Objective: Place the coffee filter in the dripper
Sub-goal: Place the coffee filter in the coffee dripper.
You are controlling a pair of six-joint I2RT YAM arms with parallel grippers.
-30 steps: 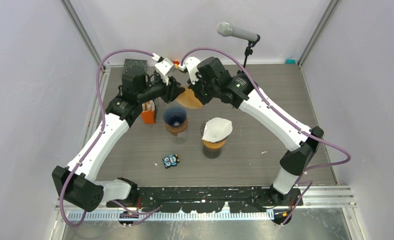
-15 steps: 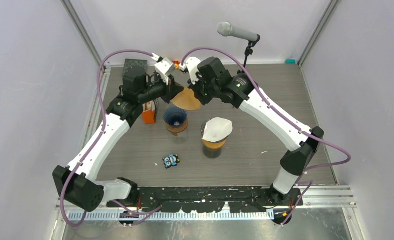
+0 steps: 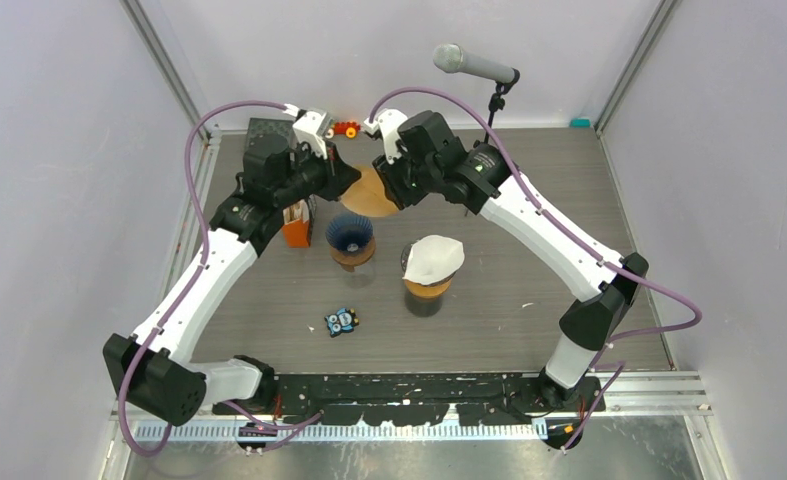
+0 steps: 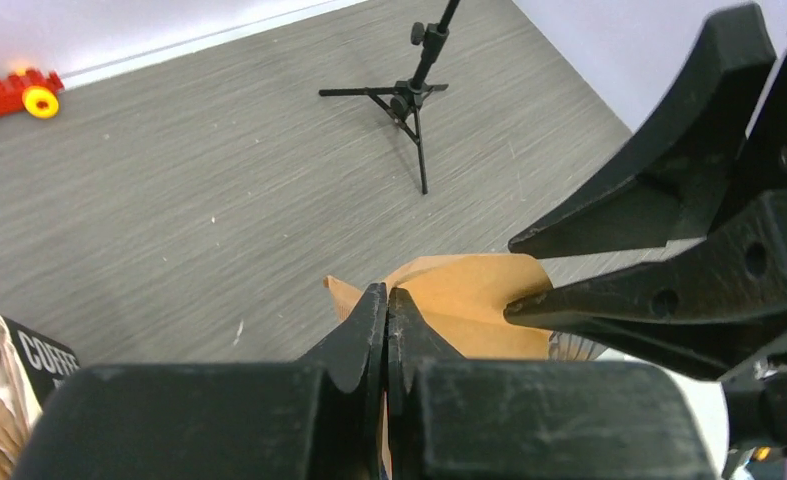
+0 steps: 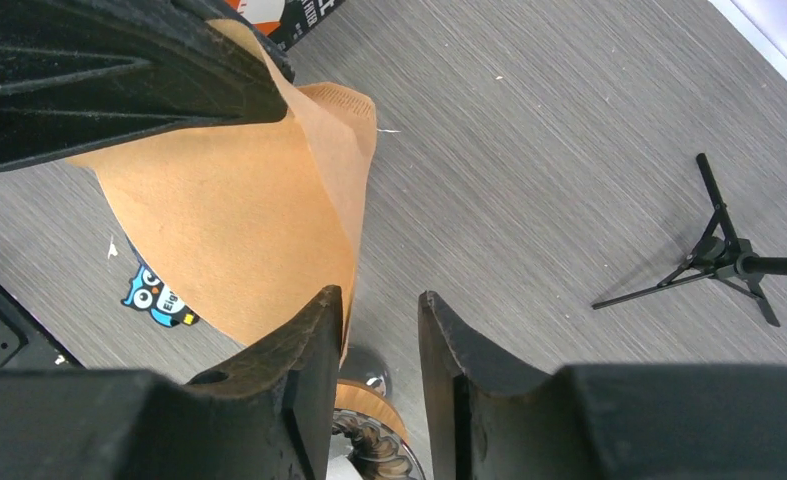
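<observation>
1. One brown coffee filter (image 3: 369, 192) hangs in the air between the two arms, over the back of the table (image 3: 619, 180) and just behind the blue dripper (image 3: 350, 232). It sits in no dripper.
2. Two drippers stand on the table. The blue one shows its bare ribbed inside. The second dripper (image 3: 427, 288) carries one white filter (image 3: 434, 257).
3. Left gripper (image 4: 386, 300): the left wrist view shows its jaws pressed together on the brown filter's edge.
4. Right gripper (image 5: 381, 300): only the right wrist view shows its jaws apart, with the table and part of a dripper seen in the gap. The filter lies against the inner side of one finger.
5. Only the top view shows both drippers and one orange filter box (image 3: 296, 226).
</observation>
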